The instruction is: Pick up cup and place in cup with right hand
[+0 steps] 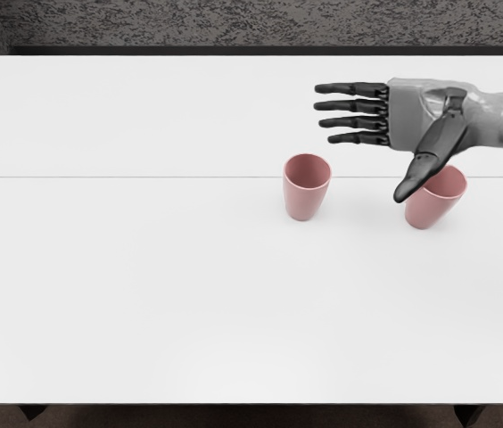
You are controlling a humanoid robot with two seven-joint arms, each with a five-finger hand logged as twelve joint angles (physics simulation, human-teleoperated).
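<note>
White table [144, 294] is supporting two pink cups [304, 201]; one right hand [412, 116] is hovering empty, fingers spread apart.

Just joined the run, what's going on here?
The right hand hovers over the white table, fingers spread, holding nothing. Two pink cups stand apart on it: one left of the hand's thumb in view, the other partly hidden behind it. Neither is nested yet.

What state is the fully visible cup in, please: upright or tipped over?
Upright: the cup shows its open rim on top, its narrower base on the table.
</note>
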